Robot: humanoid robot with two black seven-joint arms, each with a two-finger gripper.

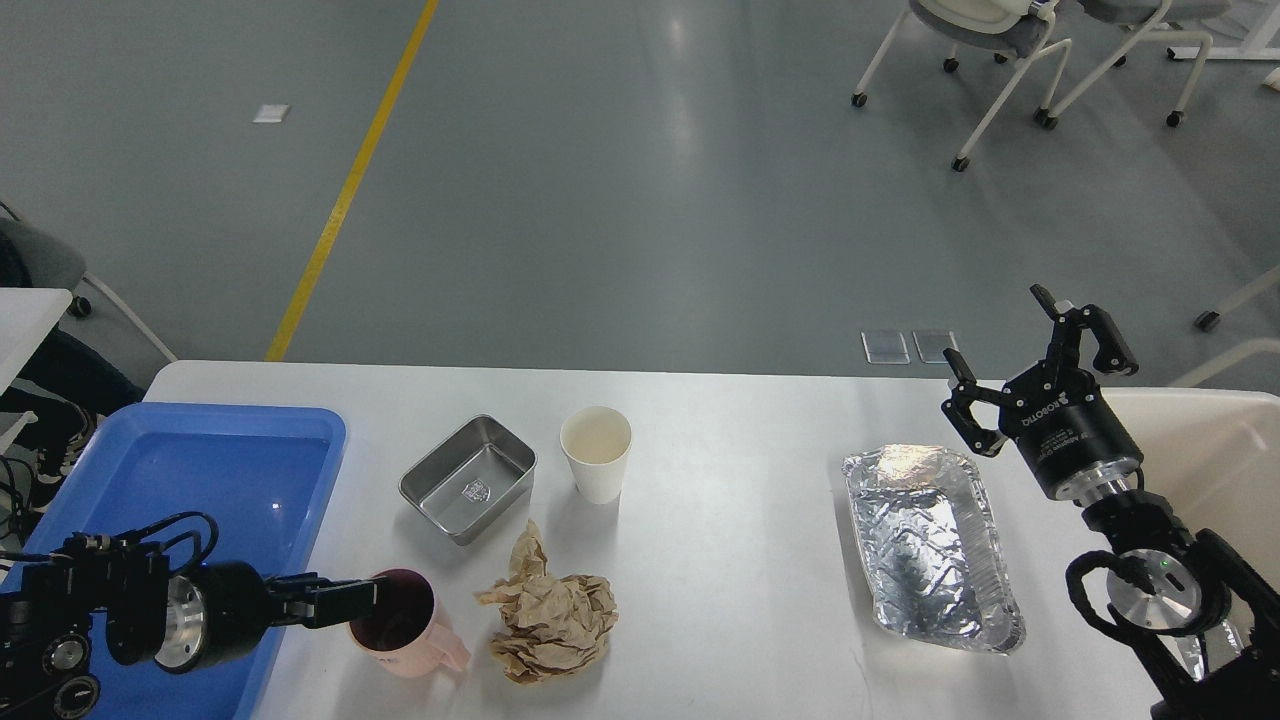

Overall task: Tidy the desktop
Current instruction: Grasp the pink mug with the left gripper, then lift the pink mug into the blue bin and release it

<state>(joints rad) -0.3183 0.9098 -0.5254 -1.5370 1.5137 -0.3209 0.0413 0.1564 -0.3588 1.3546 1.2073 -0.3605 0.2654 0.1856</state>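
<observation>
Left gripper point(350, 600) reaches the rim of the pink mug point(400, 625) on the desktop point(740, 500); finger spacing cannot be determined. Right gripper point(1030, 345), well right of the mug, has fingers spread and holds nothing.

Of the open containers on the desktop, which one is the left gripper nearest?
The pink mug. The left gripper is at its rim, while the steel tin, paper cup and foil tray lie farther off.
</observation>
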